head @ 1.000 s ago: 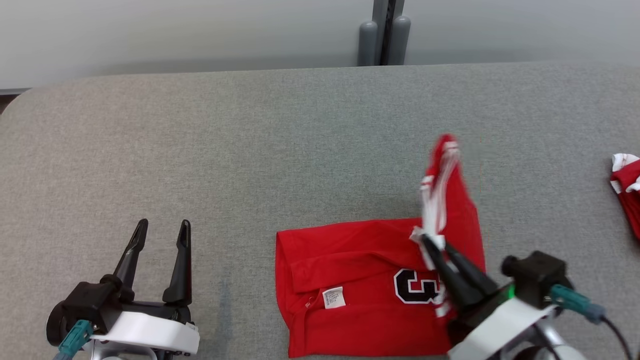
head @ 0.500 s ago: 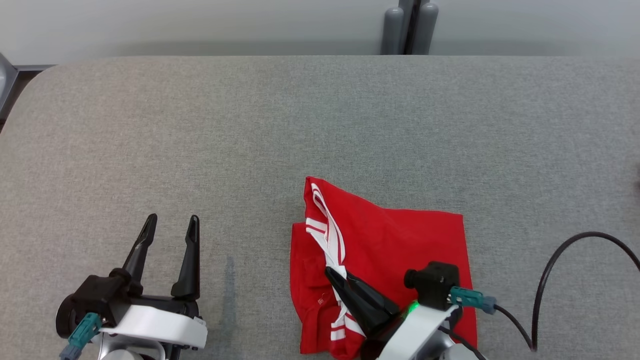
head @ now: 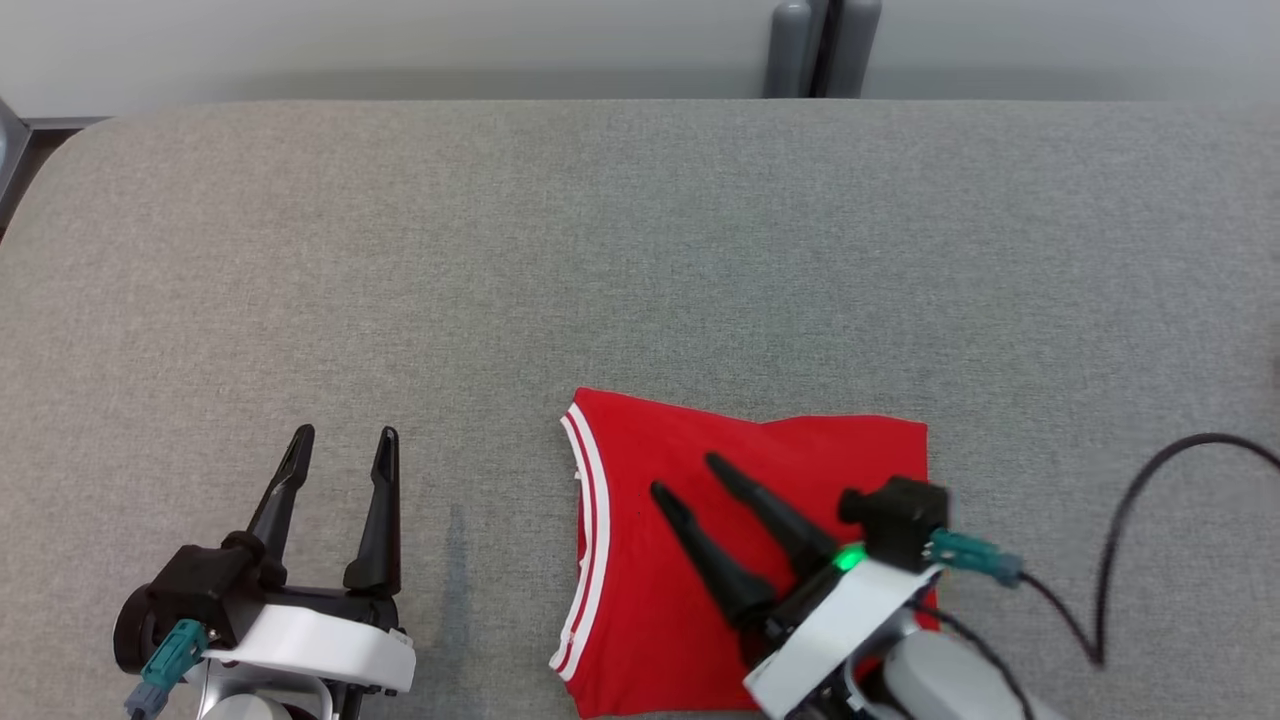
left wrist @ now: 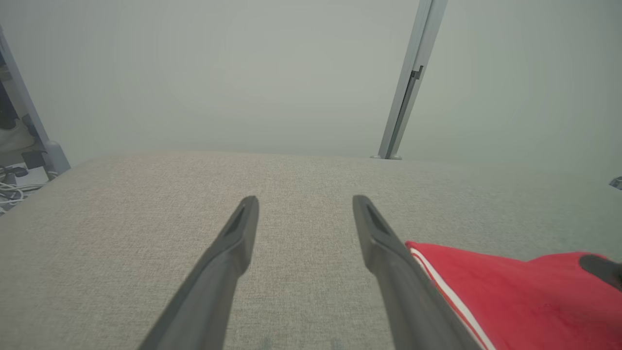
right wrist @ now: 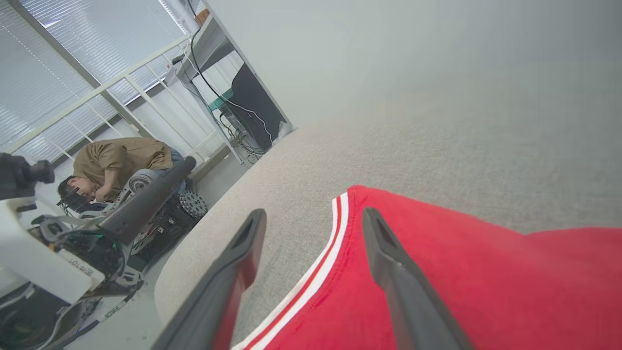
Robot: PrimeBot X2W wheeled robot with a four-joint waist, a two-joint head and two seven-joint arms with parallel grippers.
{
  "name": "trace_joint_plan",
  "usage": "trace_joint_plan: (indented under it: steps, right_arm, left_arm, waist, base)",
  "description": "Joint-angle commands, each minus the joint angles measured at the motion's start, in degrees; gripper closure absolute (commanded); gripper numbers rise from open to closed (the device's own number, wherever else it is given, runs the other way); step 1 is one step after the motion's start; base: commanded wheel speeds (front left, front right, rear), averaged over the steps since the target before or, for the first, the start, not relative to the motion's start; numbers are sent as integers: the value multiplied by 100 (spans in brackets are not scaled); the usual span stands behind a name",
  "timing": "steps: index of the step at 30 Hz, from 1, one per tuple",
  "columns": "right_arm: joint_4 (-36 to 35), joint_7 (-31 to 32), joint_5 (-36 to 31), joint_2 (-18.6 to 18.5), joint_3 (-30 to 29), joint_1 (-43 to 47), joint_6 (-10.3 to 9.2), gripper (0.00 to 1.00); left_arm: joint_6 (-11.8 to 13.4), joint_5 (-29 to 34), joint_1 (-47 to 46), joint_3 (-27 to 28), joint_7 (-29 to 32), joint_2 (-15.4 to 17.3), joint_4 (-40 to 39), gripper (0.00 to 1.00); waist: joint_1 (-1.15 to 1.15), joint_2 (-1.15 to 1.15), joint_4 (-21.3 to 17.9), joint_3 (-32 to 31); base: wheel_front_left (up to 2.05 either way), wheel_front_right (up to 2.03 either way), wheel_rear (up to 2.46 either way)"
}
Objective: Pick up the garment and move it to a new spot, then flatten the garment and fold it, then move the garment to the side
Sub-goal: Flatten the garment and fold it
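My right gripper (head: 688,476) has let go and hangs spread over the garment (head: 640,600), whose flap now lies flat. My left gripper (head: 343,437) sits agape beside it. I judge the fold done, the move aside not yet.

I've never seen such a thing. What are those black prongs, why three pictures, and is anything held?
This is a two-armed robot; the prongs are its grippers' fingers. One picture comes from a head camera looking down: the left gripper at lower left, the right gripper at lower right. The others come from wrist cameras looking along each gripper's fingers. On the grey fabric-covered table lies a folded red garment with white-striped trim. Both grippers are open, holding nothing; the right one is over the garment.
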Motion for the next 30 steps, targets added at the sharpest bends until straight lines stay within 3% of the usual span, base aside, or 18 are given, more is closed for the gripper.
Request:
trace_joint_plan:
  steps: [1, 17, 22, 30]
  right_arm:
    - [-84, -79, -37, -101, -118, -57, 1, 0]
    - [-919, -62, -2214, -736, -3767, 1088, 0, 0]
    - [-1287, 195, -2506, -660, -4258, 1571, 0, 0]
    - [-1754, 556, -2683, -512, -4463, 2131, 0, 0]
  left_arm:
    - [17, 26, -66, 16, -25, 33, 9, 0]
    - [217, -34, 271, 101, 61, 160, -69, 0]
    - [276, -59, 425, 131, 48, 182, -117, 0]
    - [289, -78, 708, 103, 81, 280, -155, 0]
  waist:
    - [0, 0, -33, -28]
    - [0, 0, -340, -342]
    - [0, 0, -396, -524]
    - [0, 0, -360, -933]
  base:
    - [0, 0, 0]
    - [0, 0, 0]
    - [0, 0, 0]
    - [0, 0, 0]
